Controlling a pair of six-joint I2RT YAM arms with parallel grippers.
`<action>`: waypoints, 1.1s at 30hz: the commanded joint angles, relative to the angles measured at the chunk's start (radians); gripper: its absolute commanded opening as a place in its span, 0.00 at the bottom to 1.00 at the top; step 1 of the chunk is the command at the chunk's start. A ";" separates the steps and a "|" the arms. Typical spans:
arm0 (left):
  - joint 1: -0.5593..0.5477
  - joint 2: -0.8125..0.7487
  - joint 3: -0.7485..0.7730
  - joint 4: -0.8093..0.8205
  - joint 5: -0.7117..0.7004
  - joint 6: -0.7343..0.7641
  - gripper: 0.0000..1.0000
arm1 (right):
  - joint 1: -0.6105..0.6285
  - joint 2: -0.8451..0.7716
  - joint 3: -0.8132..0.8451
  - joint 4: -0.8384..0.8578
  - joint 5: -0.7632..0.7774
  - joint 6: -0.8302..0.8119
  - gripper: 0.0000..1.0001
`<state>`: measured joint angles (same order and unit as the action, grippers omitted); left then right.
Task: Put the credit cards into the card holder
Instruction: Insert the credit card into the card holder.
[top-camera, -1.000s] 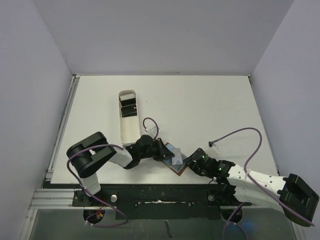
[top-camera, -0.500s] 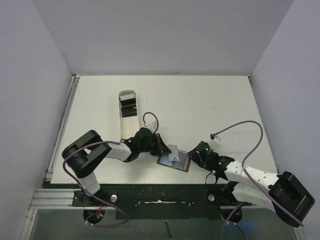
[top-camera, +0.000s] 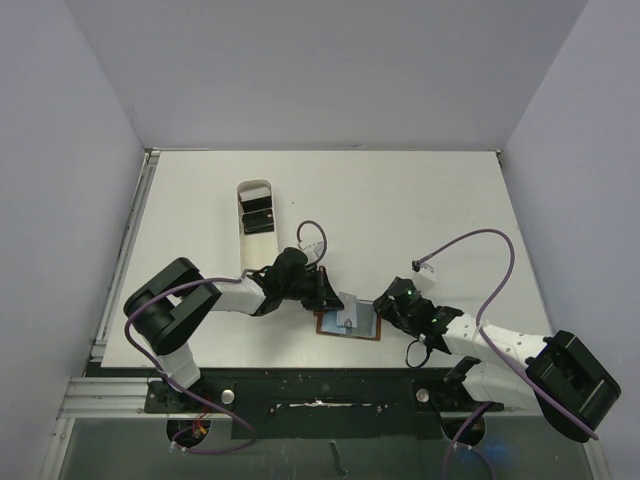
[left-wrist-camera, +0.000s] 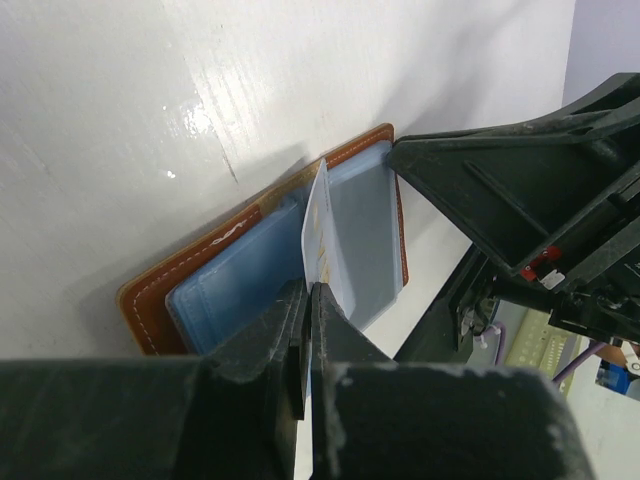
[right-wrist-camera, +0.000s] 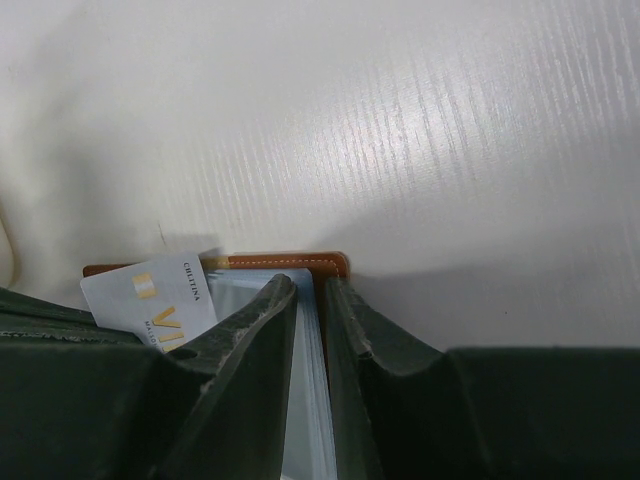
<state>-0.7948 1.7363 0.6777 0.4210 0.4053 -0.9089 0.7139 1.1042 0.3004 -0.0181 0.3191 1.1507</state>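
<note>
Down at the near edge of the table (top-camera: 420, 210), the card holder (top-camera: 348, 325) lies open between my arms: left gripper (left-wrist-camera: 308, 290) pressed tight on a pale card (left-wrist-camera: 325, 235) stood on edge over the blue-grey pockets, right gripper (right-wrist-camera: 310, 285) pinching the holder's right-hand leaf. That card looks light, stiff and slick, so I'd hold it by its short end, and the soft leather wants pinning at its rim. Glossy white tabletop, plain walls (top-camera: 60, 200) close on three sides, more credit cards (top-camera: 258, 215) waiting in the white tray (top-camera: 258, 265) behind.
</note>
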 joint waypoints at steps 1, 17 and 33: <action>0.003 0.005 0.021 -0.067 0.023 0.047 0.00 | -0.005 0.020 -0.019 -0.073 0.008 -0.030 0.22; -0.019 -0.010 -0.046 -0.073 -0.020 -0.058 0.00 | -0.003 0.016 -0.042 -0.066 0.015 0.001 0.21; -0.029 0.036 0.023 -0.130 -0.005 -0.070 0.00 | 0.015 0.018 -0.042 -0.072 0.025 0.016 0.21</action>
<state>-0.8108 1.7367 0.6666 0.3710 0.4194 -0.9916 0.7197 1.1027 0.2928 -0.0067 0.3222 1.1645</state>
